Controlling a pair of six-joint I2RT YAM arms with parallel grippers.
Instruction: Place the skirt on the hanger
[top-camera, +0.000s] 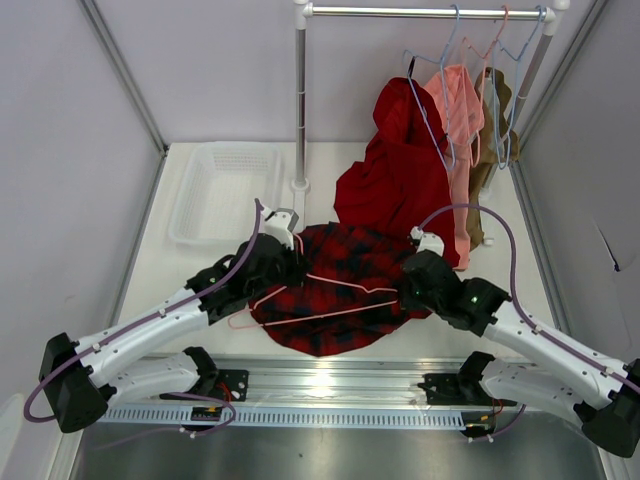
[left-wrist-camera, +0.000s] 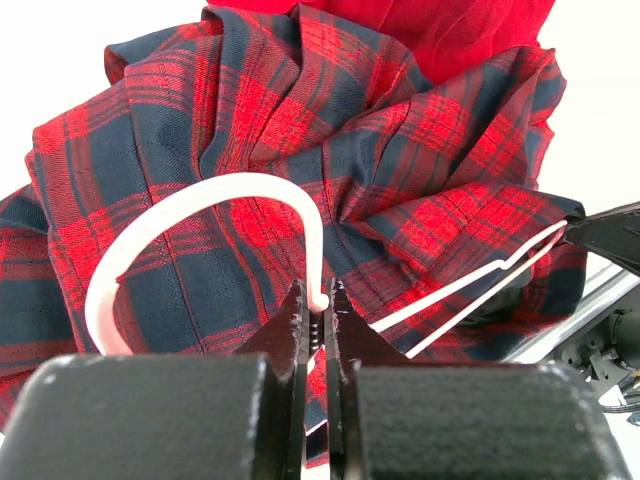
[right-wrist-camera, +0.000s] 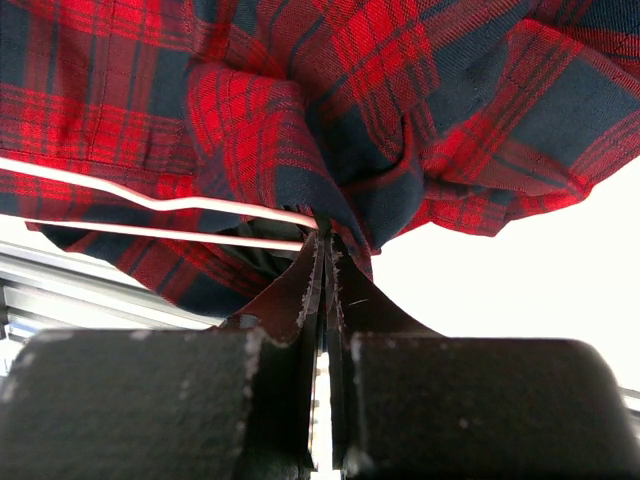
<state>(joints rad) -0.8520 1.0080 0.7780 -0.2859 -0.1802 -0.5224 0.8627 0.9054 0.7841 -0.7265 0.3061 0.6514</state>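
Note:
The red and navy plaid skirt (top-camera: 335, 270) lies bunched on the table between my two arms. The pink hanger (top-camera: 335, 312) is held up over it, hook to the left and wires running right. My left gripper (top-camera: 285, 280) is shut on the foot of the hook; in the left wrist view the hook (left-wrist-camera: 200, 195) arcs over the plaid skirt (left-wrist-camera: 420, 150) from between my left gripper's (left-wrist-camera: 318, 305) tips. My right gripper (top-camera: 403, 290) is shut on a fold of the skirt (right-wrist-camera: 340, 120) where the hanger (right-wrist-camera: 150, 205) wires end, as my right gripper (right-wrist-camera: 326, 240) shows in its wrist view.
A white basket (top-camera: 225, 190) stands at the back left. The rack pole (top-camera: 300, 100) rises behind the skirt. A plain red garment (top-camera: 395, 175), a salmon-pink one (top-camera: 460, 110) and light blue hangers (top-camera: 440, 70) hang at the back right. A metal rail (top-camera: 330, 380) lines the near edge.

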